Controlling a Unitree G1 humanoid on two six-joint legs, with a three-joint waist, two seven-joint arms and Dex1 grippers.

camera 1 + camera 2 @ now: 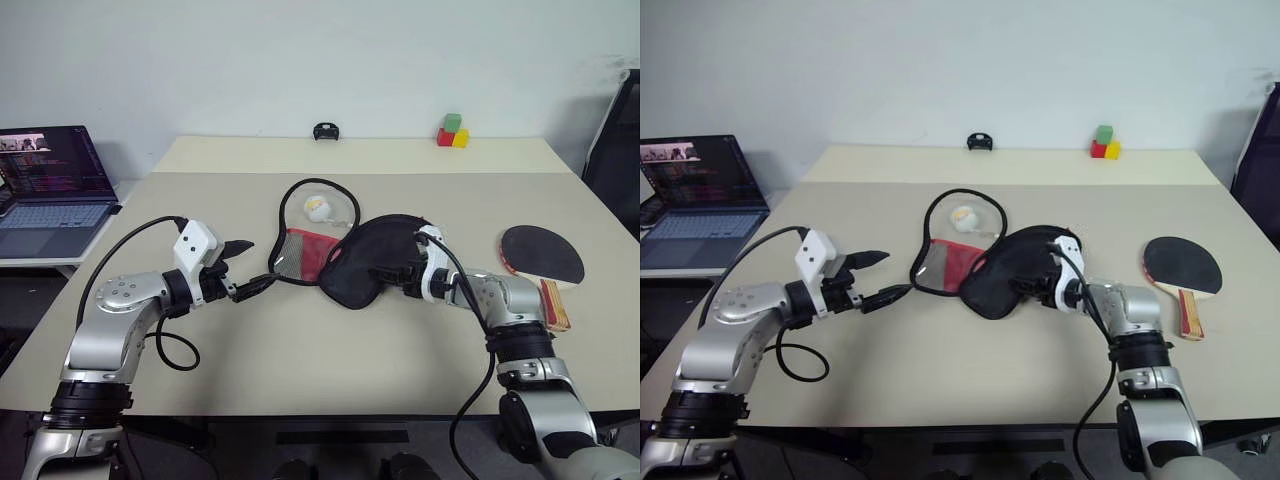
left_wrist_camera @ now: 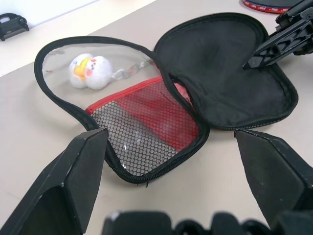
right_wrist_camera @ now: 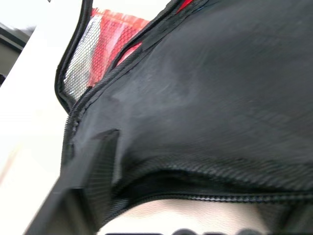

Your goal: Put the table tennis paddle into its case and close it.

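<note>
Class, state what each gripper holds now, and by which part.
Left gripper: nothing, fingers open beside the case. Right gripper: at the case's black flap; a grip cannot be told.

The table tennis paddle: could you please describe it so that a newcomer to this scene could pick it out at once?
Look at the beige table, on its right side, past the right gripper. The table tennis paddle lies flat there, apart from the opened black case. Its round black face, red edge and short wooden handle set it apart.

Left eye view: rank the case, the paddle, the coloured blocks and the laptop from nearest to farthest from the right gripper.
1. case: at the right gripper
2. table tennis paddle: on its right
3. coloured blocks: far table edge
4. laptop: far left, off the table
</note>
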